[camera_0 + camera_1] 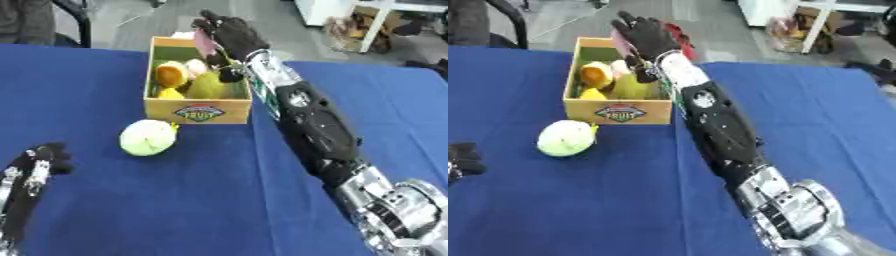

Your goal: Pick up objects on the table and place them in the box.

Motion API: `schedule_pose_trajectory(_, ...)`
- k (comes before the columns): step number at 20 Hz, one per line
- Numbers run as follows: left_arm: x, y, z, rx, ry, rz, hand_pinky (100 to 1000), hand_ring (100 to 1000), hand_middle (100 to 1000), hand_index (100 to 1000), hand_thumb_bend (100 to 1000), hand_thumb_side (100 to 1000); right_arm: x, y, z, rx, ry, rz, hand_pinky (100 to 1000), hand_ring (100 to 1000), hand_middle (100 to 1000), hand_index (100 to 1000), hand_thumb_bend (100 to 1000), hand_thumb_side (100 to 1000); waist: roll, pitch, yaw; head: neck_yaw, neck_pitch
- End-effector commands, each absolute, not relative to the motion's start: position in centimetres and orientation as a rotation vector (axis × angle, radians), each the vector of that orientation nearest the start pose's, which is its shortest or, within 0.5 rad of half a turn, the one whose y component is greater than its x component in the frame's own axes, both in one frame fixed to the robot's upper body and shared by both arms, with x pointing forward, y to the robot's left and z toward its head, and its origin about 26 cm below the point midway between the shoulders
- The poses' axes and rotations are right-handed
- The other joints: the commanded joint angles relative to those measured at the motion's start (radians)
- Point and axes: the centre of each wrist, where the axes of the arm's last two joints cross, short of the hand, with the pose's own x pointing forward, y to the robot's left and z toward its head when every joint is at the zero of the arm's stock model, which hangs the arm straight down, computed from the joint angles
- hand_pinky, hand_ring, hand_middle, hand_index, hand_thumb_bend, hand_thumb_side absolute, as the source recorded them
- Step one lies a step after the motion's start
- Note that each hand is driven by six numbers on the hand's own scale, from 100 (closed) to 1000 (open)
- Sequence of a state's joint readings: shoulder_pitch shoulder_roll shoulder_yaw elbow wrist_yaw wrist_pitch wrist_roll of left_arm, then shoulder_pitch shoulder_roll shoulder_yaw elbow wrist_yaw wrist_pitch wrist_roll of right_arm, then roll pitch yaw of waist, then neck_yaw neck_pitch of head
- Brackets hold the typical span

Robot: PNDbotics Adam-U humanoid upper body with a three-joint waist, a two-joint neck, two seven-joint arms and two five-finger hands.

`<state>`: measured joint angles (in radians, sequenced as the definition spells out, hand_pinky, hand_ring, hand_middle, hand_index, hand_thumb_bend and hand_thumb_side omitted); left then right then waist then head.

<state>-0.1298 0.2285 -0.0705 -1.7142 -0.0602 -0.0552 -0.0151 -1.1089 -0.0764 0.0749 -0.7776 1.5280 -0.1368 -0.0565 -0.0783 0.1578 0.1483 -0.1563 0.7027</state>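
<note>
**Right hand over box w/ red item; green ball left on desk**

Left hand (39, 162) sits idle by the near-left corner of the blue desk (96, 75), fingers open, holding nothing.

Next along: pale green ball (148, 137), round, w/ a small yellow bit on its right side. It lies on the desk just in front of the box's front wall, near its left end, maybe touching it, can't tell. Looks soft and light, prob. plush or foam, so it should squash a little and not slip much. Judgement: take it from above, thumb on one side and fingers on the other across the middle; being round, it could roll off toward the front edge if nudged.

Wooden box (199, 111), toward the far edge, approx. mid desk, already holds several things: orange, yellow, olive-green and pale ones, all soft-looking.

Right hand (646, 31) reaches over the box's far right corner, fingers closed on a thin red-pink item (681, 36), prob. light. Release not yet done.
</note>
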Motion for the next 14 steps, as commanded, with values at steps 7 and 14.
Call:
schedule_pose_trajectory(7,30.5,25.9,7.5,0.125,-1.894,-0.356,669,575,582,751,100,763,49.6,-12.4,19.6,1.756,2.143,-2.292,902,1000,1000,1000,207,168,0.01,-0.012,0.0,-0.002,-0.003)
schedule_pose_trajectory(14,30.5,25.9,7.6,0.126,-1.894,-0.356,670,574,582,751,100,762,49.1,-12.0,21.0,1.55,2.187,-2.305,897,1000,1000,1000,100,146,0.011,-0.013,-0.003,-0.004,-0.004)
